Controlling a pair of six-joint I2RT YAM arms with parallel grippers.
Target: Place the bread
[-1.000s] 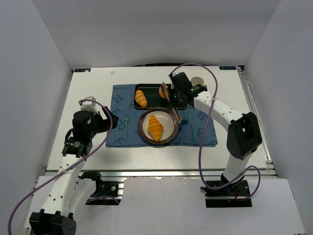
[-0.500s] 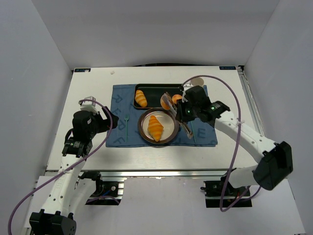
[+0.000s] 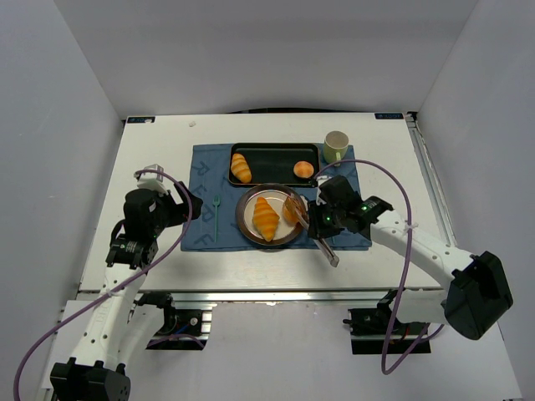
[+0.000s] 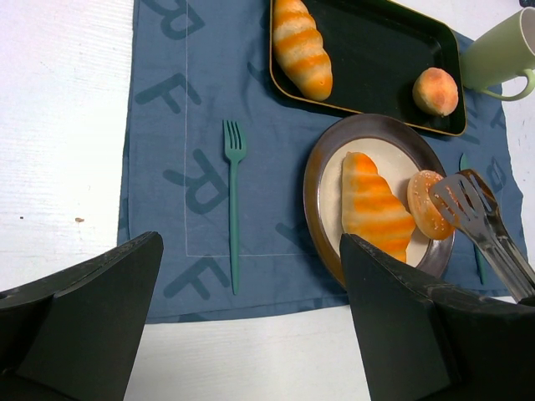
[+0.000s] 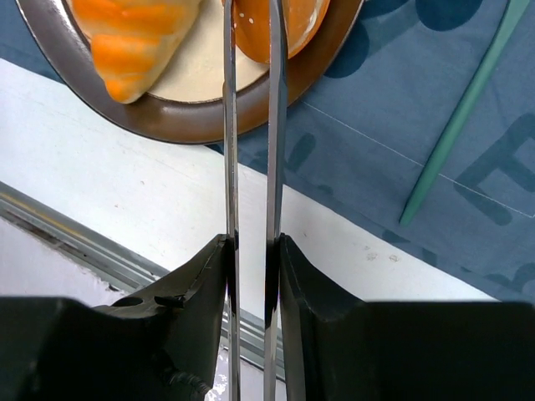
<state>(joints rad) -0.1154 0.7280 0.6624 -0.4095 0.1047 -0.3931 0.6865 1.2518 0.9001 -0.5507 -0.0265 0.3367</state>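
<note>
Small round bun (image 4: 426, 205), orange-brown and speckled with seeds, on right side of plate (image 4: 311, 180), just beside striped croissant (image 4: 374, 209). Caught at tips of tongs (image 5: 251, 125), ahead of right gripper (image 5: 251, 251) clamped on tong handles. Left gripper (image 4: 251, 259) spread wide, holding nothing.

Item one, the round bun (image 4: 426, 203): golden-brown with a few pale seeds, tilted, at the right side of the plate (image 4: 311, 185). It overlaps the dark rim and sits just beside the striped roll (image 4: 374, 205). The tips of the tongs (image 4: 481, 225) touch it. Whether it rests fully on the plate cannot be told.

Item two, the striped roll: orange and yellow, elongated, lying flat across the plate's middle.

On the black tray (image 4: 376, 50), far of the plate: a second striped roll (image 4: 302, 48) at left and a second round bun (image 4: 435, 90) at right, well apart.
</note>
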